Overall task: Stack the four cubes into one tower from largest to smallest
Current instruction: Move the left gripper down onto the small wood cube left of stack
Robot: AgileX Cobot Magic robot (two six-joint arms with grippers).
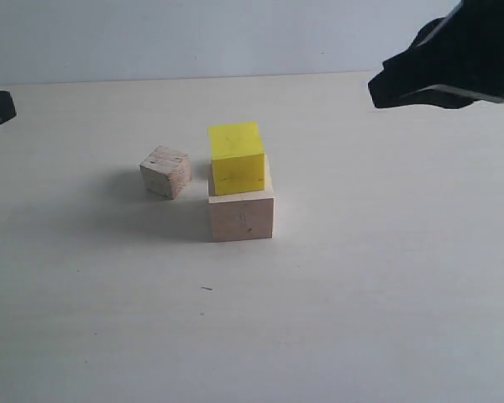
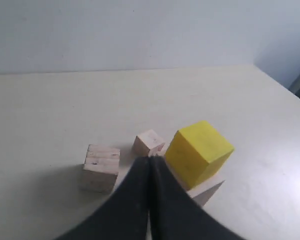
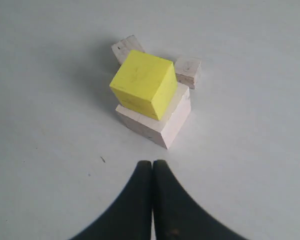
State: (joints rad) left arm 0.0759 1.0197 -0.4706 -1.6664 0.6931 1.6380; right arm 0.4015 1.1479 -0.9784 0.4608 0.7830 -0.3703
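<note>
We see a pale table spread across the whole scene, with the cubes gathered near its middle. The right gripper hangs high over the far right of the table, well apart from every cube. Its two dark fingers are pressed together with nothing between them. The left gripper stays at the left and shows only as a dark tip at the edge of the exterior view. Its fingers are likewise pinched tight on nothing.

The largest cube, pale pinkish wood, rests on the table as the base of the tower. The yellow cube sits on top of it, turned slightly and set toward the near edge, so a strip of the pale top shows on the right side. The third cube, raw wood, lies on the table just to the left of the stack, apart from it. The smallest cube lies on the table at the far side of the stack, hidden from the exterior view. It seems to touch the pale cube, though we cannot be sure.
</note>
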